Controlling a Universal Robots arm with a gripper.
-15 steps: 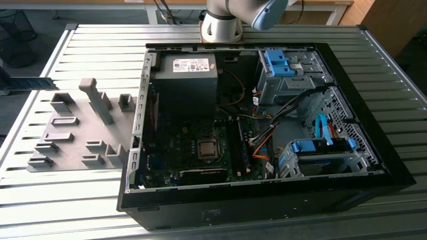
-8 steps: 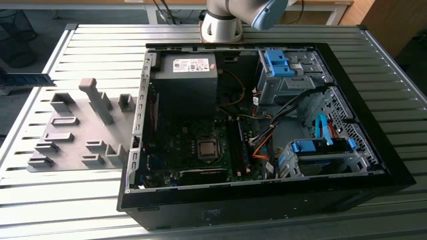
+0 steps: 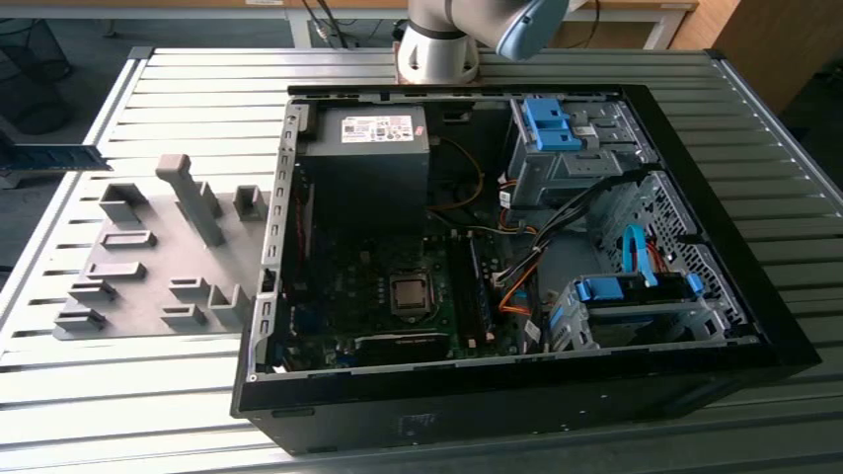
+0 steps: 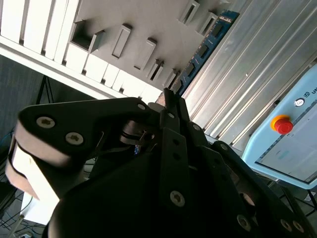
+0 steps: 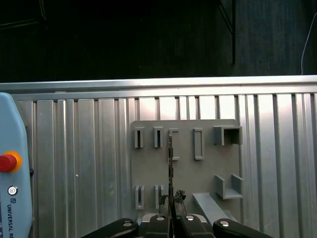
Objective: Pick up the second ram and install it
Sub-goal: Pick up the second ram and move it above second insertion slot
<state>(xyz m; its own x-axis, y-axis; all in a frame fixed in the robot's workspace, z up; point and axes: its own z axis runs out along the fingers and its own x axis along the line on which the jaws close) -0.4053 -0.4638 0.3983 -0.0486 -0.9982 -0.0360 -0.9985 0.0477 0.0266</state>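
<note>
The second ram (image 4: 205, 47), a slim blue-green board, is clamped at one end between the gripper's (image 5: 171, 199) closed fingers (image 4: 173, 129). In the first wrist view it appears edge-on in front of the grey fixture plate (image 5: 148, 173) on the ribbed metal table (image 5: 74, 148).

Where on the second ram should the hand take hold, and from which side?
Pinch it across its thinness, one finger on each flat face, as the hand appears to now. The second ram is a long flat board: its face shows in the second wrist view, and it sits edge-on in the hand in the first wrist view. Come in along its plane, over an edge; which edge I cannot tell.
</note>
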